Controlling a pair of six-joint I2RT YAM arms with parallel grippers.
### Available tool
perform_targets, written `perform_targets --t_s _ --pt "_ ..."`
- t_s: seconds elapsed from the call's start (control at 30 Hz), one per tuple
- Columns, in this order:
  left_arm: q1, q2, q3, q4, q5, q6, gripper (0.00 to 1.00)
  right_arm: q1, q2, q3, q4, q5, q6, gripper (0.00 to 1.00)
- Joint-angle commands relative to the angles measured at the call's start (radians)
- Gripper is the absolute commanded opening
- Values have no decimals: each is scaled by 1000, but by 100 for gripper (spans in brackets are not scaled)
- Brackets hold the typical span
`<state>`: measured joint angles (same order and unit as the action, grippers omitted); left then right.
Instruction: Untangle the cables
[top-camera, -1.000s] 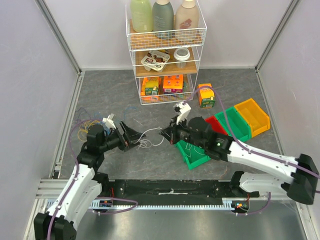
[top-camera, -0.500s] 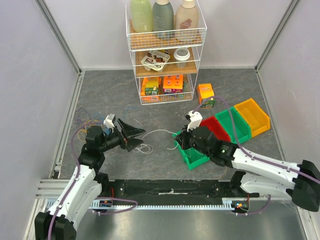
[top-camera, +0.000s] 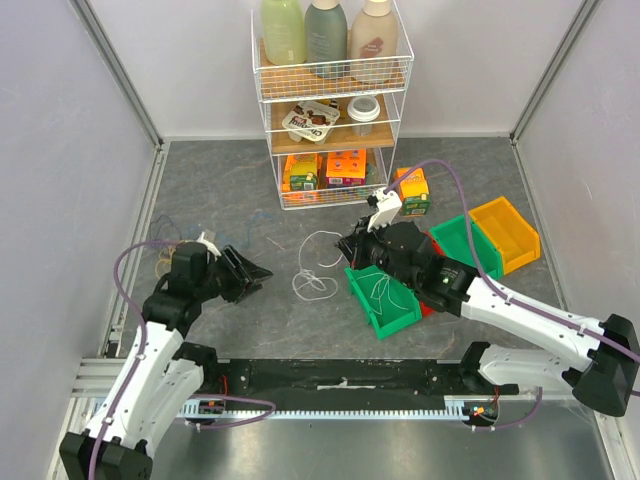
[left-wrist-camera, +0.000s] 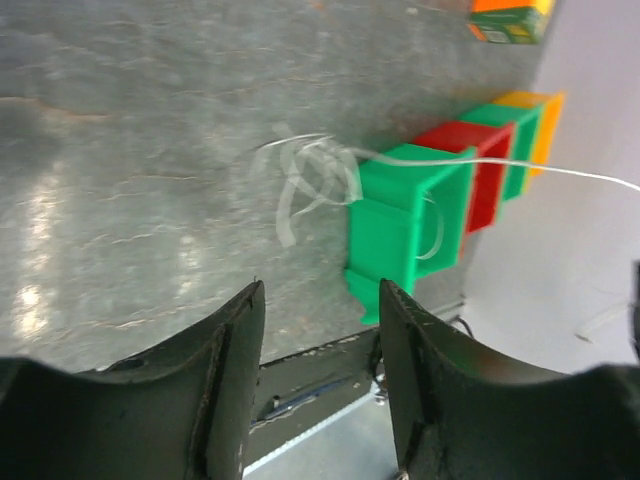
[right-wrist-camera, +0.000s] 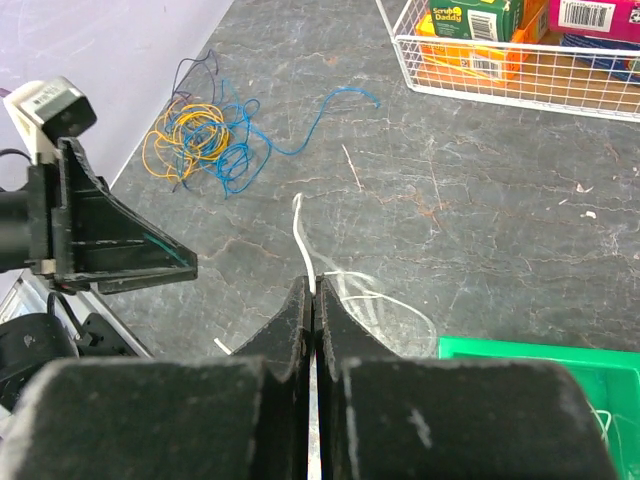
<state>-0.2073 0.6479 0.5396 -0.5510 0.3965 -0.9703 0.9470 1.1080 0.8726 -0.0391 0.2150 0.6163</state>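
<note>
Pinches the white cable in the fully closed right gripper, its loose loops lying at 9 o'clock of the green bin. Holds the left gripper partly wide and empty, the yellow and blue cables tangled at its 9 o'clock.

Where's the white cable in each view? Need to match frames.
Top external: white cable coiled mid-table, left of the near green bin.
Left wrist: white cable mid-frame, at the near green bin's left side.
Right wrist: white cable lower centre, pinched in the right hand; near green bin bottom right.
Shared landmark: near green bin.
</note>
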Motion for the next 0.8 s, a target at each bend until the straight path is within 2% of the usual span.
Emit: perform_targets --t_s 0.0,0.1,0.23,0.4,0.47,0.53,0.6,0.77 --pt "-9 47 -29 -80 -105 70 54 -5 -16 13 1 0 -1 0" --pt "-55 79 -85 6 -136 56 55 -5 -23 9 1 -3 0 0" --pt "-165 206 -90 110 -140 47 54 -7 -31 8 -5 -2 -3 0" --pt "-248 334 -96 339 -36 36 52 -7 -34 3 -13 -3 -9 0" --pt "-259 377 -79 400 -10 42 56 -8 -34 0 -16 -8 -9 0" --pt "-264 429 -49 418 -15 44 61 -8 -39 -1 -19 -12 -9 0" --pt "-265 484 -15 419 -22 45 61 -8 -43 3 -22 -19 -9 0" --pt "-271 642 42 422 -62 45 54 -8 -60 17 -39 -26 -10 0"
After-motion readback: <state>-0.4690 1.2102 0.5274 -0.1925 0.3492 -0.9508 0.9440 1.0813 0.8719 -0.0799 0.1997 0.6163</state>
